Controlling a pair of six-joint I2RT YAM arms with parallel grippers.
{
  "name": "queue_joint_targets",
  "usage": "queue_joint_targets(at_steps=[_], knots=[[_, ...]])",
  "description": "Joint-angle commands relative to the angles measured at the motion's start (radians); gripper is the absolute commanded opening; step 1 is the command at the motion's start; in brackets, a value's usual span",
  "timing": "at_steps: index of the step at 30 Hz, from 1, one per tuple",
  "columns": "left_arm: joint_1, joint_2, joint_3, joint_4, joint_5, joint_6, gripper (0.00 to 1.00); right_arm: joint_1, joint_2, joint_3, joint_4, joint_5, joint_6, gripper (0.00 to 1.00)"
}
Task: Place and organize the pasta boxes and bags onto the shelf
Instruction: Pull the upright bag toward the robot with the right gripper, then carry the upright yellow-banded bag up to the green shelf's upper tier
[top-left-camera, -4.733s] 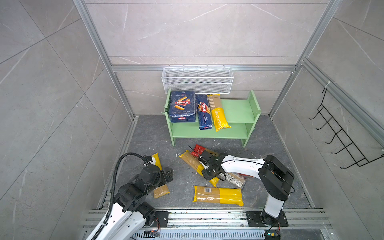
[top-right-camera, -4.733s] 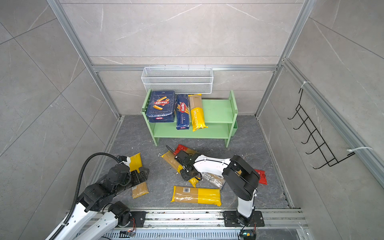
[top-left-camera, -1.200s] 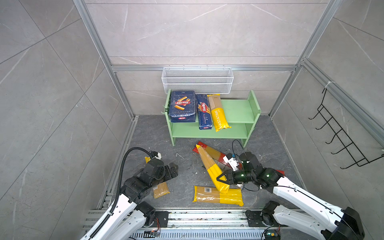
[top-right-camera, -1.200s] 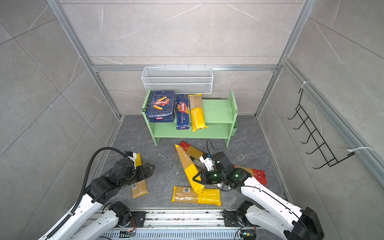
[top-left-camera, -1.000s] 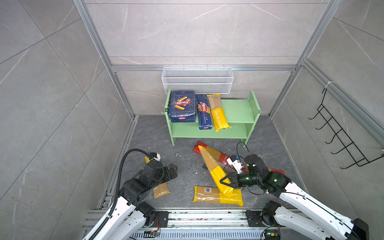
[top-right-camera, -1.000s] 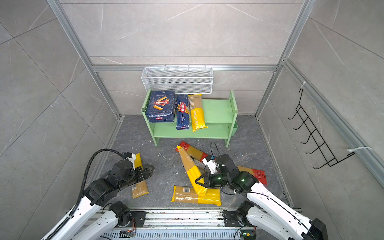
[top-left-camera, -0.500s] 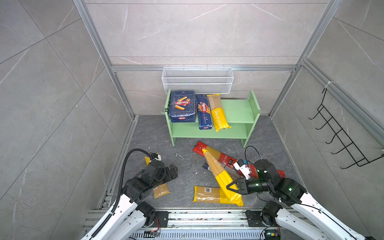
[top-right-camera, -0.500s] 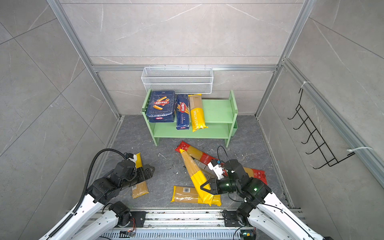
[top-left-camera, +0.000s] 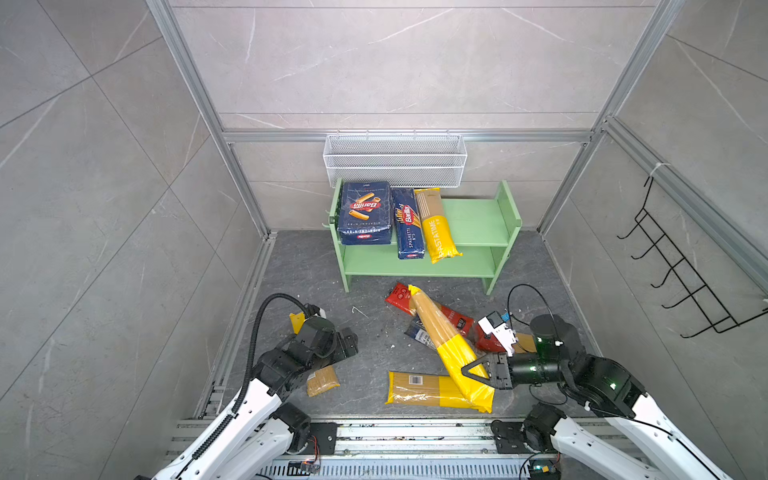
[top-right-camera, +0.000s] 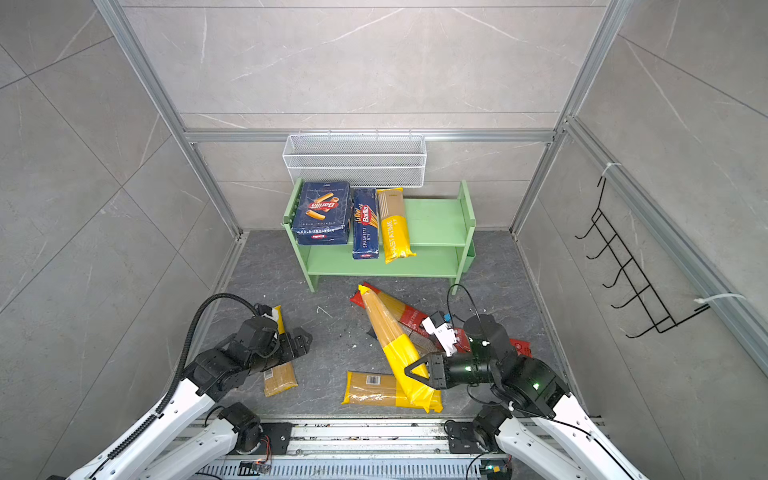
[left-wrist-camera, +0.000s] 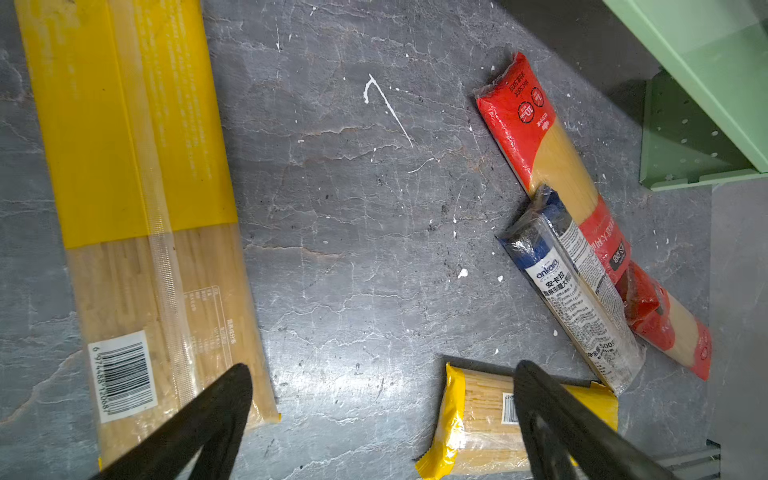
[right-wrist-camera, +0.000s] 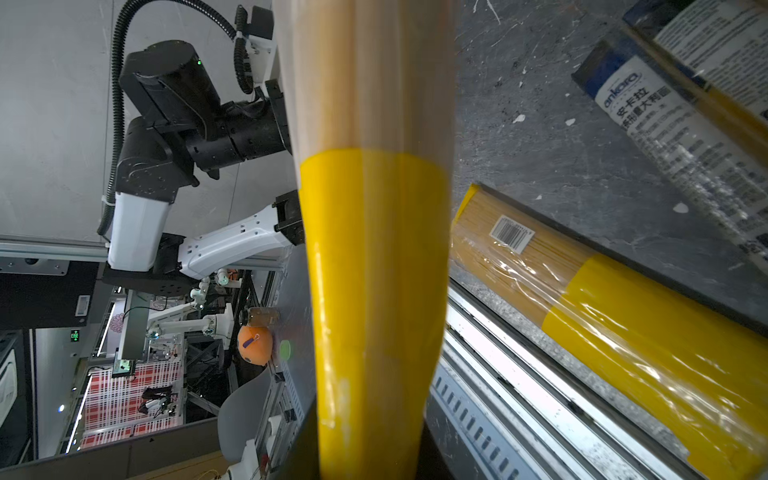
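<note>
My right gripper (top-left-camera: 469, 372) is shut on the yellow end of a yellow-and-clear spaghetti bag (top-left-camera: 440, 332), held tilted above the floor and filling the right wrist view (right-wrist-camera: 374, 249). The left gripper (left-wrist-camera: 382, 374) hangs open over bare floor beside another yellow bag (left-wrist-camera: 137, 208). The green shelf (top-left-camera: 478, 216) carries the wide pasta box (top-left-camera: 365, 212), the narrow box (top-left-camera: 409, 224) and one yellow bag (top-left-camera: 436, 228) on its top tier. On the floor lie a yellow bag (top-left-camera: 424, 388), two red-ended bags (left-wrist-camera: 548, 153) (left-wrist-camera: 665, 324) and a black-and-white printed bag (left-wrist-camera: 577, 291).
A white wire basket (top-left-camera: 395, 162) hangs on the back wall above the shelf. A black hook rack (top-left-camera: 681, 282) is on the right wall. Aluminium rails (top-left-camera: 415, 432) run along the front edge. The shelf's lower tier (top-left-camera: 415, 262) holds nothing.
The right gripper has drawn back toward the front rail with the yellow bag, lifting it off the pile. The left arm has barely moved.
</note>
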Motion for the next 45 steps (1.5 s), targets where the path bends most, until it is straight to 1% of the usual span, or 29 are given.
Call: queue_joint_targets(at_steps=[1,7,14,24,33,38,41,45], knots=[[0.004,-0.005,0.045,0.013,-0.019,0.009,1.00,-0.002,-0.024,0.104,0.108,-0.055,-0.030,0.00],[0.004,-0.003,0.067,-0.004,-0.027,0.014,1.00,-0.002,-0.013,0.184,0.096,-0.034,-0.022,0.00],[0.004,0.027,0.085,0.004,-0.021,0.021,1.00,-0.002,0.059,0.271,0.096,-0.004,-0.034,0.00],[0.004,0.058,0.123,0.011,-0.011,0.053,1.00,-0.003,0.205,0.399,0.103,0.093,-0.057,0.00],[0.004,0.092,0.208,0.021,0.034,0.091,1.00,-0.023,0.350,0.532,0.121,0.122,-0.077,0.00],[0.004,0.120,0.240,0.042,0.056,0.109,1.00,-0.072,0.425,0.611,0.129,0.106,-0.079,0.00],[0.004,0.147,0.259,0.057,0.075,0.120,1.00,-0.122,0.466,0.644,0.143,0.079,-0.072,0.00],[0.004,0.187,0.295,0.068,0.092,0.138,1.00,-0.236,0.514,0.678,0.178,0.005,-0.049,0.00]])
